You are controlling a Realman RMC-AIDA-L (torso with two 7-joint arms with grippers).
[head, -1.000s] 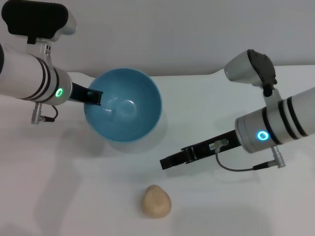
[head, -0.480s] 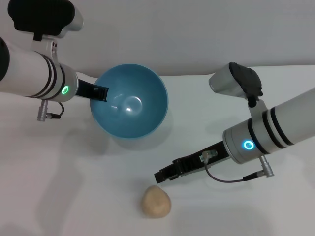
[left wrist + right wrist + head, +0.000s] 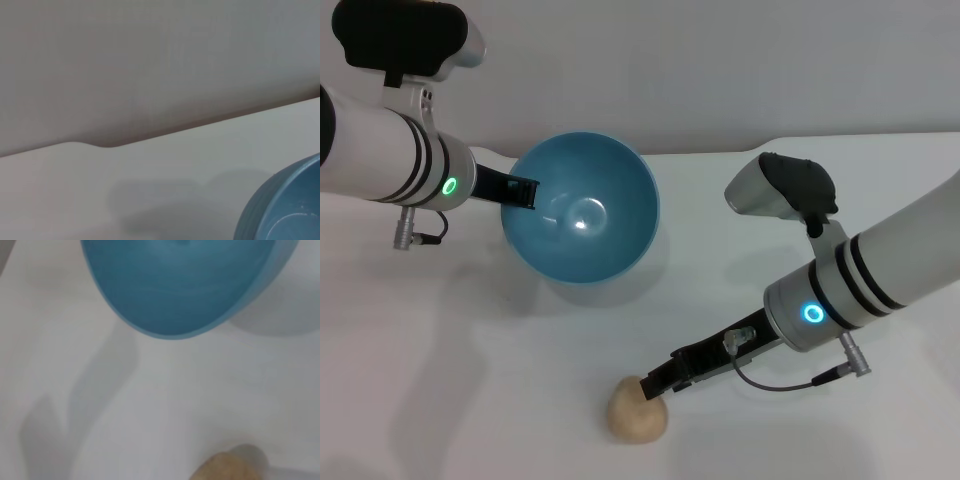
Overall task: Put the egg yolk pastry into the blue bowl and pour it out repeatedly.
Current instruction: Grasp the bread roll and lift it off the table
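Observation:
The blue bowl (image 3: 582,205) hangs tilted above the white table, its opening facing me, and nothing lies inside it. My left gripper (image 3: 520,190) is shut on its left rim. The egg yolk pastry (image 3: 635,412), a tan lumpy ball, lies on the table near the front edge. My right gripper (image 3: 655,384) reaches down from the right, its tip at the pastry's upper right side. In the right wrist view the bowl's inside (image 3: 175,285) fills the top and the pastry (image 3: 227,467) shows at the bottom edge. Part of the bowl (image 3: 290,205) shows in the left wrist view.
The white table (image 3: 470,380) spreads all around, and the bowl's shadow lies under the bowl. A grey wall (image 3: 720,70) rises behind the table's back edge.
My right arm has swung down and to the left, bringing its gripper tip from mid-table onto the pastry. The bowl rose slightly and shifted right, then held still.

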